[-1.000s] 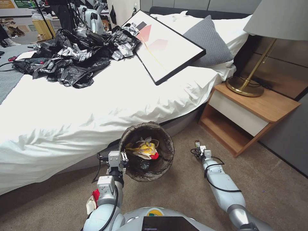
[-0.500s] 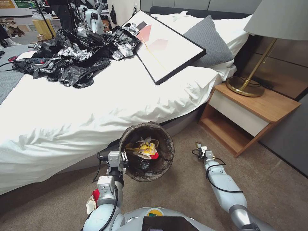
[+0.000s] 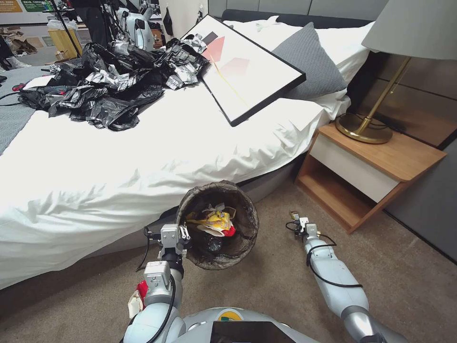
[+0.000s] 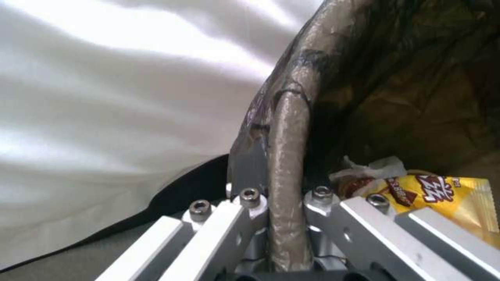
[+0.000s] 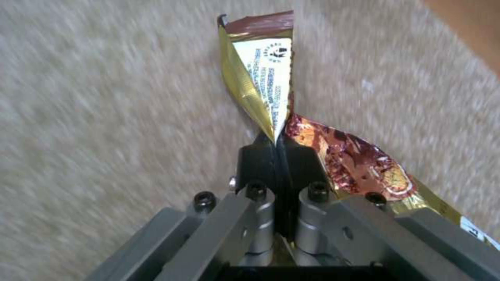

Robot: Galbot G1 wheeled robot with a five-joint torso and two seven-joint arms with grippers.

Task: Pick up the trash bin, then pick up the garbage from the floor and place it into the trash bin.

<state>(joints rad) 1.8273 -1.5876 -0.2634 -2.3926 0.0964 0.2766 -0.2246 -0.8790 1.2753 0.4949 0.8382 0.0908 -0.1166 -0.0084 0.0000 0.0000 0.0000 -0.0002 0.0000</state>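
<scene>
- The round dark plastic trash bin with a dark liner bag sits at lower centre of the head view, beside the white bed, with a yellow snack packet inside.
- The left gripper is clamped on the bin's rim.
- At centre right, the right gripper pinches a crinkled gold-and-brown foil wrapper above the beige carpet.
- Risk: held by a thin edge, the slick wrapper may slip free short of the bin.
</scene>
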